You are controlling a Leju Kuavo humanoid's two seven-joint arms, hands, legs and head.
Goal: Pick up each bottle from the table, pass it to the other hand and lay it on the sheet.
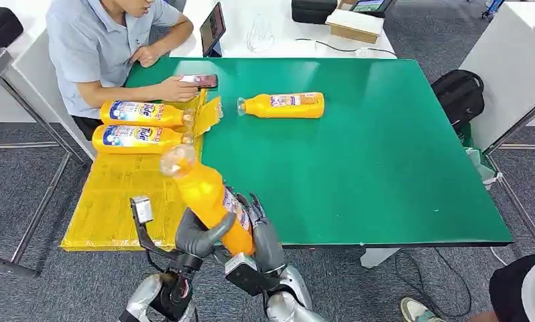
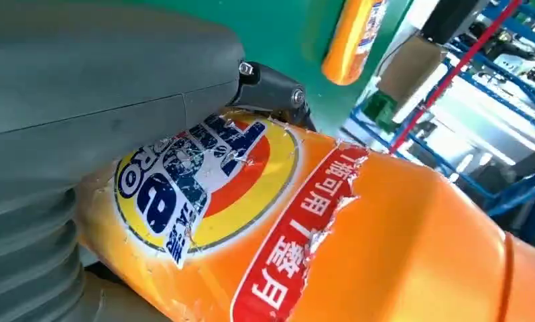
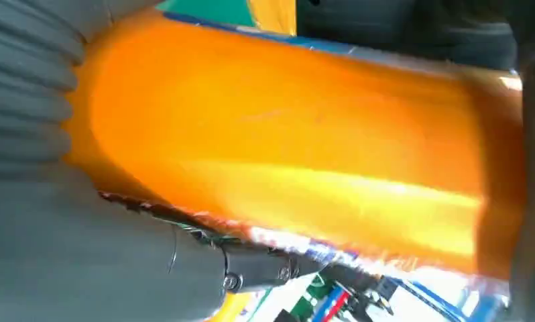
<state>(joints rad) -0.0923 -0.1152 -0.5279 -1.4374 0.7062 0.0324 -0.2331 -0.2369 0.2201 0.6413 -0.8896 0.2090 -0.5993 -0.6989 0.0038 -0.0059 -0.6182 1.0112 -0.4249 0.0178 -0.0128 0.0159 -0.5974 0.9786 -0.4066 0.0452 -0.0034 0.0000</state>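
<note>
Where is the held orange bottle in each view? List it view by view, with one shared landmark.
Head view: held orange bottle low centre-left, tilted, gripped by left hand.
Left wrist view: its torn label fills the middle.
Right wrist view: blurred orange body across the frame.
Shared landmark: green table, also and.

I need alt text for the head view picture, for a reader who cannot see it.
The robot's left hand grips one orange bottle at the near edge of a green table. Two bottles lie on a yellow sheet, a fourth bottle lies on the table, and a person sits behind.
</note>
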